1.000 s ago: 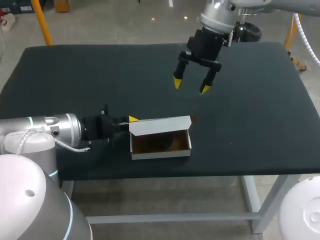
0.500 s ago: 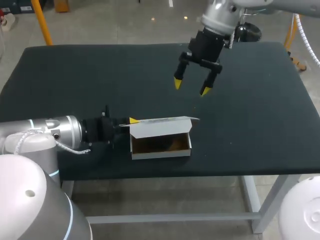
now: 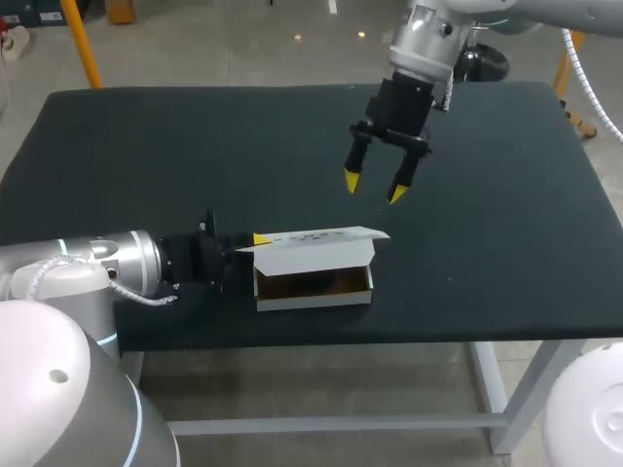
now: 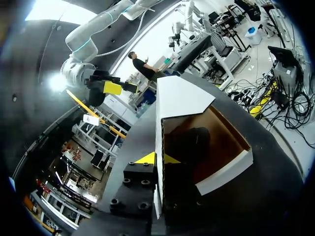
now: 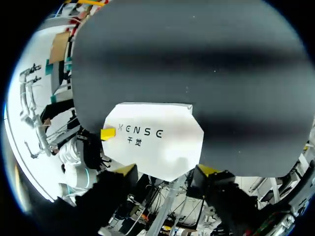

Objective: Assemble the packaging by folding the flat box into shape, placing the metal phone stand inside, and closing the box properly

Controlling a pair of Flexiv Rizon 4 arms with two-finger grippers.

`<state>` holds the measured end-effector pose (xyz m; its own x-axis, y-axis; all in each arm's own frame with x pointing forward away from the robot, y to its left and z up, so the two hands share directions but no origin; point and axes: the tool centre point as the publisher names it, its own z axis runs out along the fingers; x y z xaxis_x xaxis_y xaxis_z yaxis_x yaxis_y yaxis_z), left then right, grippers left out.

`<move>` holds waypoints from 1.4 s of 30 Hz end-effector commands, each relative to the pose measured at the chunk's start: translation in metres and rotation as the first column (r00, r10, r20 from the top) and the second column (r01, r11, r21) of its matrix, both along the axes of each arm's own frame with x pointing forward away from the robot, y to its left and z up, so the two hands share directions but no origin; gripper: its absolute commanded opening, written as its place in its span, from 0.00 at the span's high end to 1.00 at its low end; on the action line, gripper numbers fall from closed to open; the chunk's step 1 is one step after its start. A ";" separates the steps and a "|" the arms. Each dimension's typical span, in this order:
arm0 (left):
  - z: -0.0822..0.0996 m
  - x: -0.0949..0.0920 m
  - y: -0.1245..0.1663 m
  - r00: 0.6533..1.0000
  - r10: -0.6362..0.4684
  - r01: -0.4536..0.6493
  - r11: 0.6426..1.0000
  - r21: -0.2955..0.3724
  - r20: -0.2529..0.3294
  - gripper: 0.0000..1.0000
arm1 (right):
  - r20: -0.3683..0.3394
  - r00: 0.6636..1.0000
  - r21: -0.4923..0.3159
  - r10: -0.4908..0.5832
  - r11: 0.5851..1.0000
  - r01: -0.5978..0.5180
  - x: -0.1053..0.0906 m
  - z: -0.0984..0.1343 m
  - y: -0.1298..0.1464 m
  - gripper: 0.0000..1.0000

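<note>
Jaws first: our right gripper [image 3: 375, 187] hangs above and just behind the box [image 3: 313, 292], its fingers spread wide and holding nothing. Our left gripper [image 4: 157, 158], at the box's left end, appears closed on the lid [image 3: 316, 238], with one yellow tip over the panel and one under it.

The box stands folded into shape on the dark table [image 3: 146, 146]. A dark form inside it [image 4: 189, 142] is most likely the phone stand, though we cannot make it out clearly. The lid is still raised from the box's back edge, its tuck flap not yet seated behind the front wall.

The trouble we foresee begins with that pinch. If the right gripper presses down on the lid while the left tips are clamped to it, the lower finger could be trapped inside the box, or the card could crease at the hinge. A push that lands off-centre, toward the box's right end, might skew the lid so that the flap rides outside the front wall instead of slipping in. With the left gripper released too soon, the light box could skid or tip under the push. Should the stand sit proud of the box's walls, the lid would bow rather than close.
</note>
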<state>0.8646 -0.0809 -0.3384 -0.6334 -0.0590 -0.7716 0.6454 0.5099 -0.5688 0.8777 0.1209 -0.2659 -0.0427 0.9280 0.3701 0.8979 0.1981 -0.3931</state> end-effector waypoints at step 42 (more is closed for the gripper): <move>-0.014 -0.003 0.000 0.999 -0.016 0.015 1.000 0.024 0.031 1.00 | 0.021 0.988 0.093 0.155 0.983 -0.156 -0.033 -0.059 0.002 0.61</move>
<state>0.8603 -0.0802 -0.3461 -0.6097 -0.0291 -0.7921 0.6708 0.5134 -0.5352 0.8455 0.1231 -0.3236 -0.1871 0.8713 0.4537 0.8589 0.3693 -0.3549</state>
